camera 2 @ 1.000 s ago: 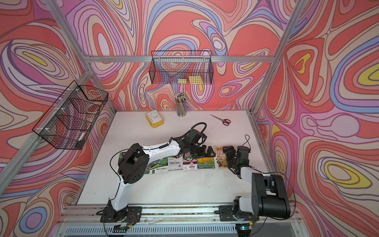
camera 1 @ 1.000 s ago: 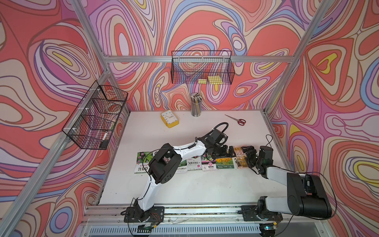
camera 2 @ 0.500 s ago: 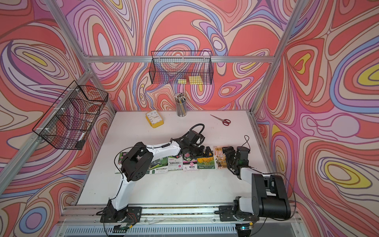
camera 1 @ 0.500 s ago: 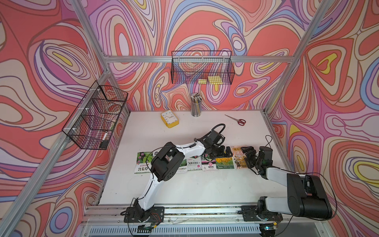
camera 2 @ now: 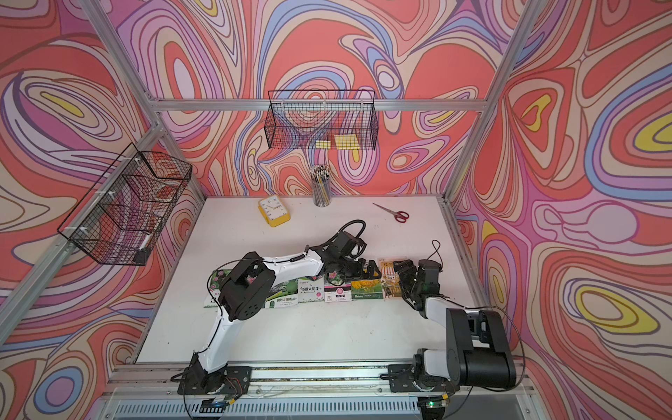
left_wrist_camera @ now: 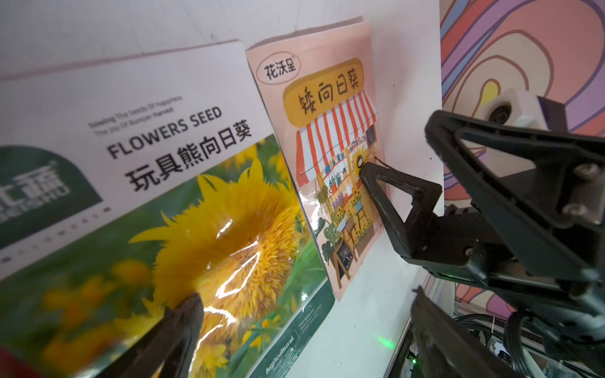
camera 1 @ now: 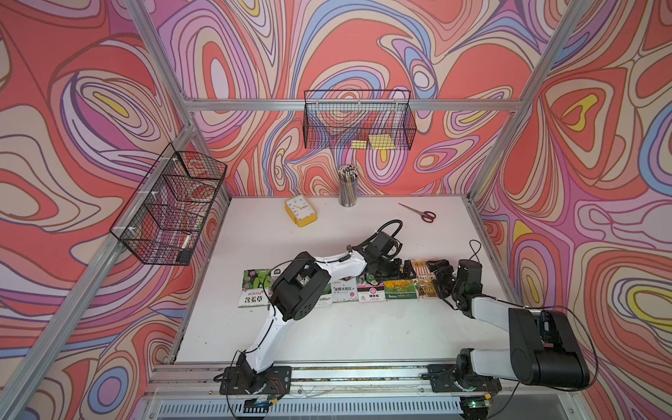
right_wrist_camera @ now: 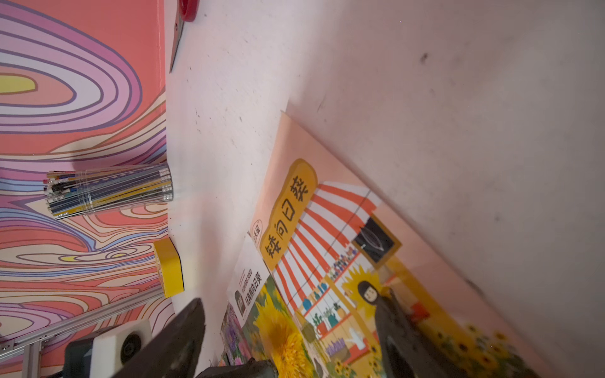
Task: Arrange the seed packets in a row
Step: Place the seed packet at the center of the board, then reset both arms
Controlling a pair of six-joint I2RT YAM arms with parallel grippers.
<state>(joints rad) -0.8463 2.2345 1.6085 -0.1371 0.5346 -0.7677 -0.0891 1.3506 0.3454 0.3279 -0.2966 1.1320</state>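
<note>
In both top views the packets [camera 1: 344,290] lie flat, side by side, in 1 row across the middle of the bench [camera 1: 327,334]. I count 6; my left arm [camera 1: 298,287] covers a stretch of the row, so I cannot tell if another lies under it. No packet lies apart from the row, so I judge the job nearly done: what is left is at most a last squaring-up of the end packet and getting my arms clear. My left jaws hang over the far edge of the sunflower packet [camera 1: 399,290]; my right jaws sit at the shop packet [camera 1: 422,282], the row's right end. Every packet I can see has its long axis running front to back, square to the row.

In the left wrist view my left jaws are spread wide and hold nothing, 1 finger [left_wrist_camera: 183,324] low over the sunflower packet [left_wrist_camera: 212,229]. The shop packet [left_wrist_camera: 330,157] lies against it edge to edge; whether they overlap a little I cannot tell. My right jaws are also wide apart, gripping nothing: 1 fingertip [left_wrist_camera: 368,170] appears to rest on the shop packet's face, the other stands off it above bare bench.

In the right wrist view the shop packet [right_wrist_camera: 343,235] lies flat, its title end toward the back wall, where the clock [right_wrist_camera: 168,268] and pencil cup [right_wrist_camera: 108,193] stand; it reaches about as far back as the sunflower packet [right_wrist_camera: 278,327].
</note>
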